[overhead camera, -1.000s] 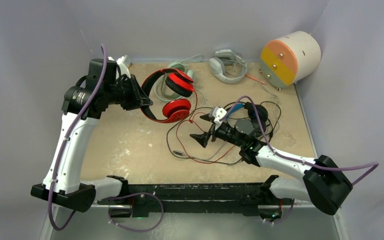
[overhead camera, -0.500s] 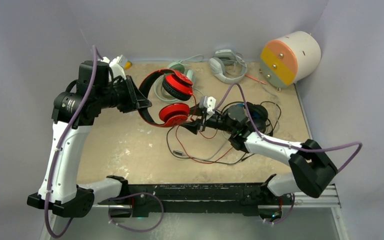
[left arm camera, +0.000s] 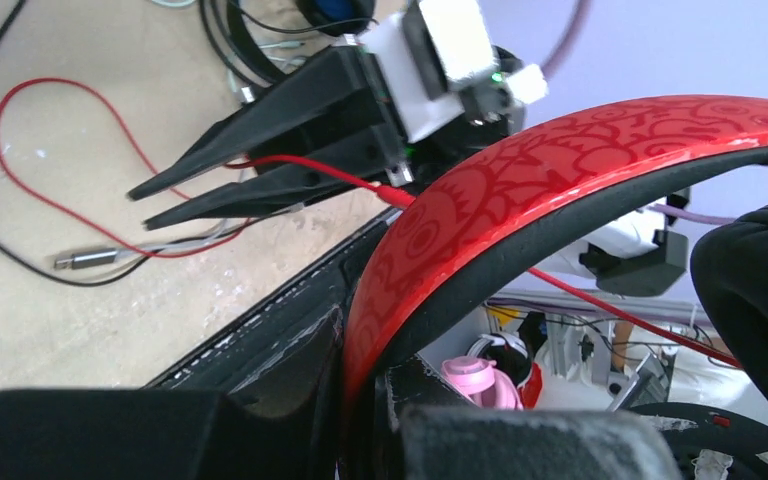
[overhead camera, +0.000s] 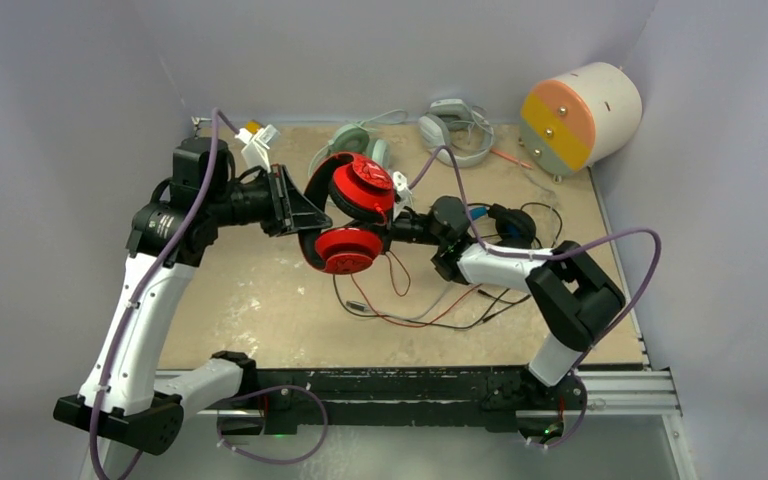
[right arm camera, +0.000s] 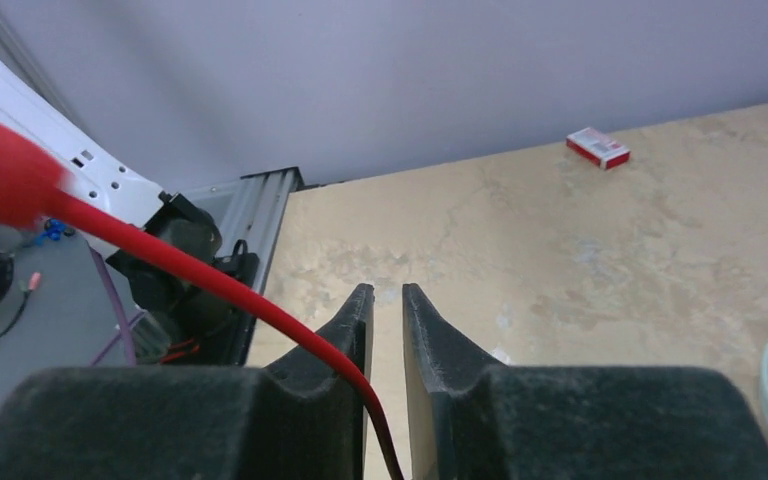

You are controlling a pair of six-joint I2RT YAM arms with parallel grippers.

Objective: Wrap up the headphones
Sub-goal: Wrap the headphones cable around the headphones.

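The red-and-black headphones (overhead camera: 362, 187) hang off the table, their headband (left arm camera: 560, 170) pinched in my shut left gripper (overhead camera: 305, 215) (left arm camera: 365, 400). Their red cable (overhead camera: 397, 275) (left arm camera: 20, 120) loops down onto the table. My right gripper (overhead camera: 388, 230) (left arm camera: 143, 205) reaches in from the right just below the ear cups. Its jaws (right arm camera: 387, 295) stand nearly together with the red cable (right arm camera: 190, 265) running down between them. The black headphones with blue cups (overhead camera: 505, 222) lie behind the right arm among tangled cable. The mint-green headphones (overhead camera: 355, 140) lie at the back.
A grey-white headset (overhead camera: 455, 130) lies at the back centre and a white drum with an orange and yellow face (overhead camera: 580, 115) at the back right. A small yellow-white item (overhead camera: 255, 135) sits at the back left. A small red box (right arm camera: 597, 147) lies on the table.
The right arm swung left and back to the red headphones and its jaws closed from wide onto the red cable. The left arm turned the headphones rightward toward it.
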